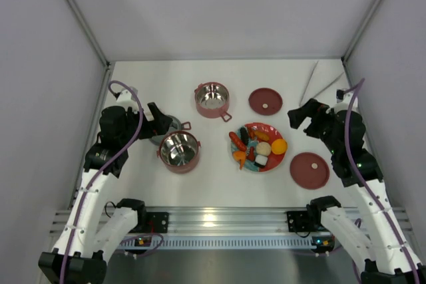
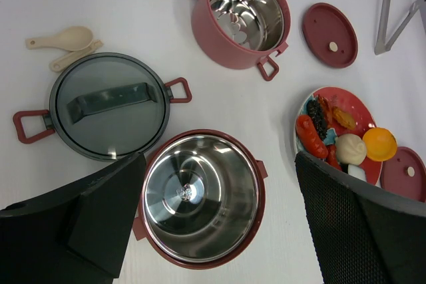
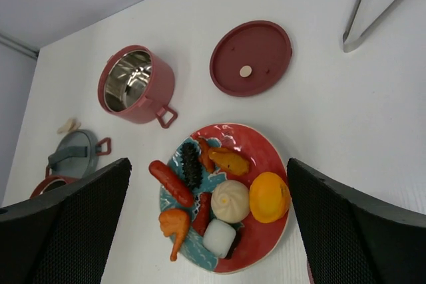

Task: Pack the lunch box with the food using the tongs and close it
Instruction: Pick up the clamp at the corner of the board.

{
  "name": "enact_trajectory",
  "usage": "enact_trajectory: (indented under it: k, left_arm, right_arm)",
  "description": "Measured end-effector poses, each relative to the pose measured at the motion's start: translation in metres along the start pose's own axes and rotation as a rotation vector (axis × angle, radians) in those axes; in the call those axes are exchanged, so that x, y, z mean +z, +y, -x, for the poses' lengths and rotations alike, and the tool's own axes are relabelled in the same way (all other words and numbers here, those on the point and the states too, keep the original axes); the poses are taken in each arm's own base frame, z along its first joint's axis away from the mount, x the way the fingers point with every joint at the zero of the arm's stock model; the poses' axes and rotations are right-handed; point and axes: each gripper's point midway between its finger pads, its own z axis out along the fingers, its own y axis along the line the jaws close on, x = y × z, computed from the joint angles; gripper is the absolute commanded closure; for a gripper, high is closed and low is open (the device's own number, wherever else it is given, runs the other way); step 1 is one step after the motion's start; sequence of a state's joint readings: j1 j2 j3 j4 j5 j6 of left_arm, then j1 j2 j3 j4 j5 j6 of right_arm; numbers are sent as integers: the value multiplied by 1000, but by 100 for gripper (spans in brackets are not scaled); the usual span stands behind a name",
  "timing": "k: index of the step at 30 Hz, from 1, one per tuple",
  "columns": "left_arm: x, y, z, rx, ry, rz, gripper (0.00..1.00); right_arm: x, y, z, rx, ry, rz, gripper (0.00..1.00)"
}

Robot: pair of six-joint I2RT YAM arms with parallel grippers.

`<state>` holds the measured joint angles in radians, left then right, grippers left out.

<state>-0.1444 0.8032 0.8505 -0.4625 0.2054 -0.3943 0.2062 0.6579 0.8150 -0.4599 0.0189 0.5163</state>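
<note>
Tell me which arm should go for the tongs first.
Right. The tongs lie at the far right, just beyond the right gripper, which is open and empty. The left gripper hovers by the near pot on the other side, with the plate between.

Bench (image 1: 213,78): white, flat
Left: grey lid (image 2: 106,106), two beige spoons (image 2: 63,38) just beside it
Middle: far pot (image 1: 212,100), near pot (image 1: 180,151), plate (image 3: 266,147)
Right: far lid (image 1: 265,102), near lid (image 1: 309,169), tongs (image 2: 380,48) at far corner

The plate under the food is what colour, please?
The plate is red with teal; right wrist view.
</note>
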Motion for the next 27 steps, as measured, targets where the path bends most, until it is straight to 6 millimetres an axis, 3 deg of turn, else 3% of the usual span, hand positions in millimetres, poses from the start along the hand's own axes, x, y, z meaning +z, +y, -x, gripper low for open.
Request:
enact_trajectory:
  k: [8,14,17,20,23,27]
  left_arm:
    - [0,-1,-1,0,3,-7,1]
    - [0,-2,-1,0,6,-14,1]
    - [0,-2,-1,0,6,-14,1]
    - [0,-3,-1,-1,6,-15,1]
    - [0,-3,-1,-1,9,-18,1]
    - [2,-4,-2,-5,16,-24,1]
  right_arm:
    - [9,-11,15,-7,-6,-106,1]
    - [38,-36,41,-11,-16,-301,7]
    - [66,-69,64,40,-6,-417,21]
    - [93,-125,78,138,19,-549,30]
    - [122,-172,70,213,82,-650,35]
    - [169,-213,48,271,181,-727,42]
